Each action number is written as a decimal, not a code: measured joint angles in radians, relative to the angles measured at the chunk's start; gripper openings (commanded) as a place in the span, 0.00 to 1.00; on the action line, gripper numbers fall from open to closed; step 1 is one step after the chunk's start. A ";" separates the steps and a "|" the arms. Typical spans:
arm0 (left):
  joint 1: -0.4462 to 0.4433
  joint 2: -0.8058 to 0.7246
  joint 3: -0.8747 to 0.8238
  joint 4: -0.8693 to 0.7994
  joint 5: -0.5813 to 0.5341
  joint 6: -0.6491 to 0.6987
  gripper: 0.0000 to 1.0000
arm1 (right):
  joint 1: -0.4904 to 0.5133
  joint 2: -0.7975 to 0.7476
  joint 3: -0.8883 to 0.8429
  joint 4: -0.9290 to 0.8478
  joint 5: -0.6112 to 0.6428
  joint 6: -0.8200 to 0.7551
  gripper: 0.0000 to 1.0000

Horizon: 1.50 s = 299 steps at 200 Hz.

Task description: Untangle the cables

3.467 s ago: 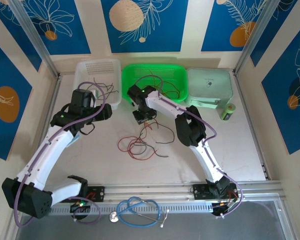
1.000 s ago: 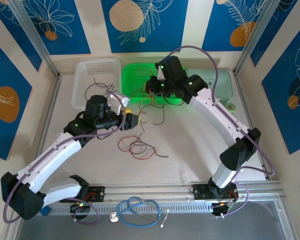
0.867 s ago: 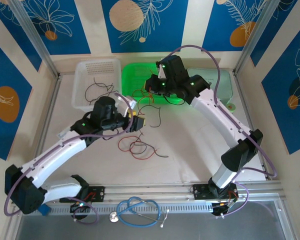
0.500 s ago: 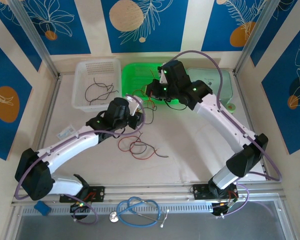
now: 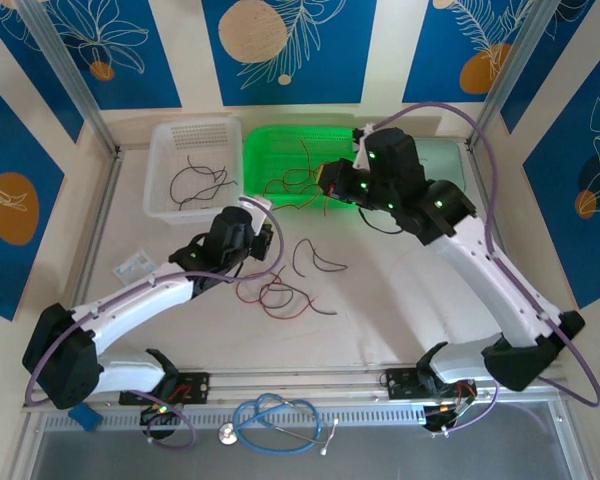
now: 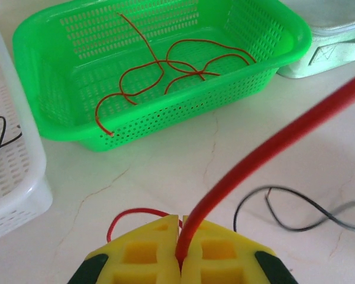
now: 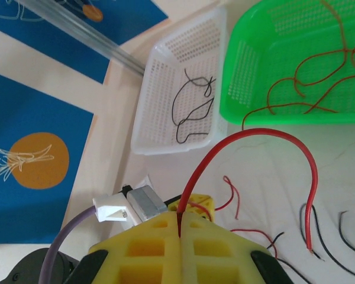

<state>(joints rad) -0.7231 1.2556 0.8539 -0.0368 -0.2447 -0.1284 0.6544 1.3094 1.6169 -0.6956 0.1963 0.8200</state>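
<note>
Thin red cables (image 5: pixel 276 296) lie in a loose pile mid-table, with a black cable (image 5: pixel 321 262) beside them. More red cables (image 6: pixel 165 68) rest in the green basket (image 5: pixel 280 140), and black cables (image 5: pixel 200 182) lie in the white basket (image 5: pixel 170 150). My left gripper (image 5: pixel 267 238) hovers well above the pile, shut on a red cable (image 6: pixel 266 151) that rises up and to the right. My right gripper (image 5: pixel 327 183), high above the green basket's front edge, is shut on a red cable (image 7: pixel 254 137) arching to a free end. Whether both hold one cable I cannot tell.
A pale green lidded box (image 6: pixel 337 41) stands right of the green basket. A blue stethoscope (image 5: pixel 275 415) lies on the near rail. A small packet (image 5: pixel 132 265) sits on the table at the left. Blue patterned walls enclose the table.
The left jaws have closed on a red cable. The right arm has risen high from low in front of the green basket, its jaws now shut on a red cable.
</note>
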 measured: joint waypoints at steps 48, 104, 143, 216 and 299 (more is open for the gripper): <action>-0.007 -0.080 -0.048 -0.001 0.016 -0.031 0.00 | 0.000 -0.100 -0.054 -0.009 0.074 -0.002 0.00; -0.006 -0.142 -0.049 -0.055 0.019 -0.051 0.46 | -0.044 -0.051 0.027 -0.012 0.087 -0.046 0.00; -0.006 -0.215 -0.049 -0.107 0.035 -0.067 0.65 | -0.072 0.061 0.255 -0.007 0.072 -0.103 0.00; -0.006 -0.312 -0.051 -0.133 0.061 -0.107 0.68 | -0.180 0.365 0.764 -0.090 0.036 -0.212 0.00; -0.006 -0.333 -0.089 -0.156 0.099 -0.180 0.68 | -0.341 0.755 1.042 -0.010 -0.060 -0.248 0.00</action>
<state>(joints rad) -0.7288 0.9226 0.7654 -0.1928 -0.1455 -0.3080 0.3130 2.0640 2.6591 -0.7052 0.1360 0.5720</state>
